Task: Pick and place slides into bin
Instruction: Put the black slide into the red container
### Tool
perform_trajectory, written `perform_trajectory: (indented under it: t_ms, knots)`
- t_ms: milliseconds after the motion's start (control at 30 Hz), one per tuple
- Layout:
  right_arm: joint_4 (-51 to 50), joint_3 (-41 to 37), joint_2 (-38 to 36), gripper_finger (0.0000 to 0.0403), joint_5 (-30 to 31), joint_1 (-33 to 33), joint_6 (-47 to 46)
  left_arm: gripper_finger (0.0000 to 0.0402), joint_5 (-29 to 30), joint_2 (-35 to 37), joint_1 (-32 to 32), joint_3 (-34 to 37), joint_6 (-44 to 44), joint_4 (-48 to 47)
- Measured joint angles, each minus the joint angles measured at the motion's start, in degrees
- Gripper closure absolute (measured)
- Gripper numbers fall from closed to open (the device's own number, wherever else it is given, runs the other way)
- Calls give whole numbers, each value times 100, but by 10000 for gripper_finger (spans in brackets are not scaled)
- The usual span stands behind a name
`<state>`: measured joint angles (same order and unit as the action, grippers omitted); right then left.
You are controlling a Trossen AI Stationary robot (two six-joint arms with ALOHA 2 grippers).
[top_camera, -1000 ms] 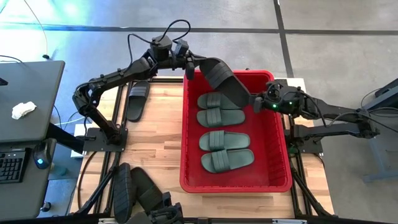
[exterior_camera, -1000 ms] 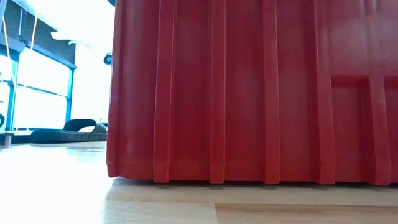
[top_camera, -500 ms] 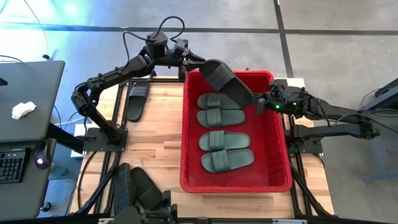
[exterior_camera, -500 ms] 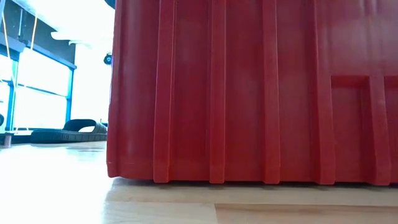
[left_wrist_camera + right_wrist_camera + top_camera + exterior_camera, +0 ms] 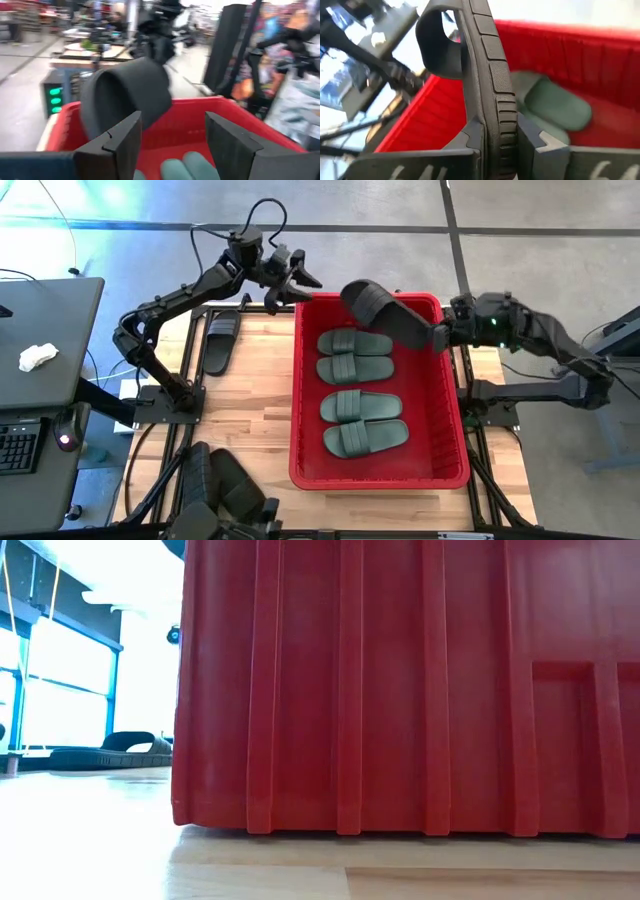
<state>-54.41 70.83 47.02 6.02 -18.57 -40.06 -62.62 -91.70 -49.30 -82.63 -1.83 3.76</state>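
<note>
High view shows a black slide (image 5: 392, 316) held in the air over the bin's (image 5: 452, 442) twelve o'clock end, gripped at its three o'clock tip by the right gripper (image 5: 441, 336). Right wrist view has the slide (image 5: 487, 85) standing on edge with its ribbed sole rim pinched between the two fingers (image 5: 470, 137), the strap looping off to one side.

Inside the red bin lie four dark green slides in two pairs, one pair (image 5: 354, 355) toward twelve o'clock and one pair (image 5: 363, 422) toward six, all flat with soles down. The held slide hangs above the upper pair without touching it.

The left gripper (image 5: 290, 283) sits just outside the bin's eleven o'clock corner, its jaws half open and empty; the left wrist view shows open air between its fingers (image 5: 122, 140) with the black slide (image 5: 127, 95) beyond them.

On the wooden table (image 5: 250, 395) at nine o'clock of the bin a black slide (image 5: 220, 340) lies alone. Two more black slides (image 5: 215, 485) lie at seven o'clock by the table's near edge. Bare wood lies between these slides and the bin wall.
</note>
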Motion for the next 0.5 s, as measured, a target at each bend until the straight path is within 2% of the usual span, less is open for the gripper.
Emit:
perform_trajectory:
  t_ms: [300, 433, 500]
  knots:
    - [-1135, 1324, 1709, 368, -2874, -1492, 1179, 222, -585, 0, 96, 4, 54, 126]
    - [-2377, 1775, 2511, 369, -3684, -2251, 2100, 235, -764, 0, 96, 4, 55, 125]
    - [-2597, 1914, 2863, 369, -3961, -2576, 2541, 240, -839, 0, 96, 4, 55, 125]
